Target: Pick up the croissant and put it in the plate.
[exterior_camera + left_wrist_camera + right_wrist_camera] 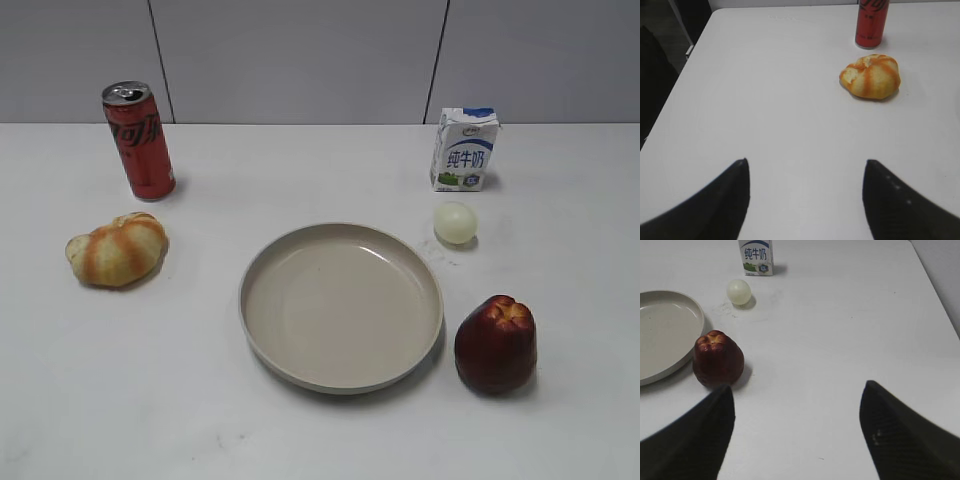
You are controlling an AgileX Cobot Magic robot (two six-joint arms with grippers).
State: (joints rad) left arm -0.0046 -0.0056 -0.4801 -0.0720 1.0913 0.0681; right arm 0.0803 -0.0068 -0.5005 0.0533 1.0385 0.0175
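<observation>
The croissant [117,249], pale yellow with orange-brown stripes, lies on the white table at the left. It also shows in the left wrist view [871,76], far ahead and to the right of my left gripper [805,162], which is open and empty. The beige plate [262,318] sits empty in the middle of the table; its right part shows in the right wrist view [687,350]. My right gripper [797,387] is open and empty, over bare table to the right of the plate. Neither gripper shows in the exterior view.
A red soda can [138,140] stands behind the croissant, also in the left wrist view [871,22]. A milk carton [464,149], a small pale ball [455,223] and a dark red apple [495,344] stand right of the plate. The table's left edge [687,62] is close.
</observation>
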